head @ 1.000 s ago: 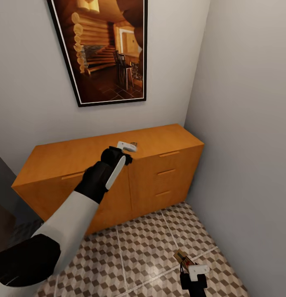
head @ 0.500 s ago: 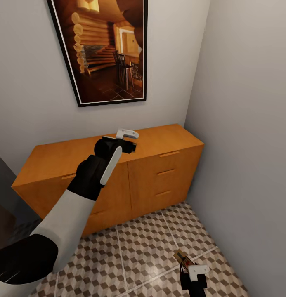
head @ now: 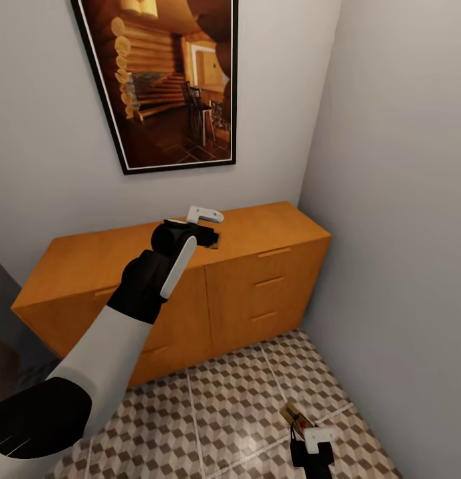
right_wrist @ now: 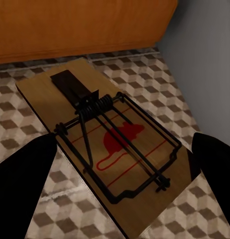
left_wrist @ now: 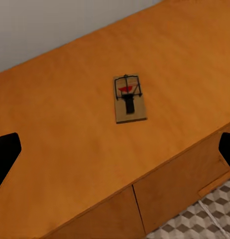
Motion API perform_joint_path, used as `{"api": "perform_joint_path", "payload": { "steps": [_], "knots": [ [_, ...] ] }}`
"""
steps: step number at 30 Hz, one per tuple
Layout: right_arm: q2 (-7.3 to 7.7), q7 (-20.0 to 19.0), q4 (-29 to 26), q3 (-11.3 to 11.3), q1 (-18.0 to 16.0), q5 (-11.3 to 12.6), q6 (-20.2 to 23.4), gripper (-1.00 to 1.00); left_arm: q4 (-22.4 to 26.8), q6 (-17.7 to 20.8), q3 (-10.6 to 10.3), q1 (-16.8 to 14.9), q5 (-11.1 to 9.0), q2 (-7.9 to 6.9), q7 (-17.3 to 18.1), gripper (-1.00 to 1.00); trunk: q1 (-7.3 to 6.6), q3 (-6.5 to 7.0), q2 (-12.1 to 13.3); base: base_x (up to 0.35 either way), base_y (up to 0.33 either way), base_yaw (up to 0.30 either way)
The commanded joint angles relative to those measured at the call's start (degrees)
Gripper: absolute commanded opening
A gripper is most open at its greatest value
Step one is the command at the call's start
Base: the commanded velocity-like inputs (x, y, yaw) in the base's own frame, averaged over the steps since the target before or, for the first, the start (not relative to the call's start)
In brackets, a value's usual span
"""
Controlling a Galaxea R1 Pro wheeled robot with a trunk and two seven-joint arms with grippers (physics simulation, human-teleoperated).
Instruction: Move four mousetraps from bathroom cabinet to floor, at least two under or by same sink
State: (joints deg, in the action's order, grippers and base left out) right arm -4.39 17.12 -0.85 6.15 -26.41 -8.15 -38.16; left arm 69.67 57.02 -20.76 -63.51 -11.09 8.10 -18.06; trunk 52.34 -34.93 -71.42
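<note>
Head view: a framed picture of a log-cabin interior hangs on the grey back wall above the cabinet, which fills a corner with the side wall close on its right. The bathroom floor spreads in front of it. The left arm reaches over the cabinet top, and the left end effector hovers above a mousetrap, of which only a sliver peeks out below the fingers. How far that end effector is spread cannot be told from here. At the lower edge, the right end effector has a second mousetrap at its tip, above the tiles.

Left wrist view: the mousetrap lies flat on the cabinet top, well apart from its edges, with nothing else near it. Two dark fingertips sit at opposite edges of the picture, so the left end effector is spread wide and touches nothing.

Right wrist view: the second mousetrap sits between two dark fingertips with its red mouse mark and wire spring facing up. The fingers flank its sides, but firm contact cannot be judged. Tiles and the cabinet's base lie beyond.
</note>
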Motion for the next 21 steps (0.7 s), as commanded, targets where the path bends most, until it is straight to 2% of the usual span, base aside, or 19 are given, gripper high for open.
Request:
{"api": "perform_joint_path", "payload": {
  "steps": [1, 13, 21],
  "knots": [
    [-0.01, 0.6, 0.1, 0.4, 0.0, -0.3, 0.0, -1.0, 0.0, 0.2, -0.1, -0.1, -0.6, -0.01, -0.6, 1.0, 0.02, -0.05, 0.0, 0.234, 0.0, 0.0],
    [-0.01, 0.6, 0.1, 0.4, 0.0, -0.3, 0.0, -1.0, 0.0, 0.1, -0.1, -0.1, -0.6, -0.09, -0.5, 1.0, 0.02, -0.05, 0.0, 0.223, 0.0, 0.0],
    [-0.01, 0.6, 0.1, 0.4, 0.0, -0.3, 0.0, -1.0, -0.5, 0.1, 0.0, 0.2, -0.8, -0.62, 0.2, 1.0, 0.02, -0.05, 0.0, 0.052, 0.0, 0.0]
  ]
}}
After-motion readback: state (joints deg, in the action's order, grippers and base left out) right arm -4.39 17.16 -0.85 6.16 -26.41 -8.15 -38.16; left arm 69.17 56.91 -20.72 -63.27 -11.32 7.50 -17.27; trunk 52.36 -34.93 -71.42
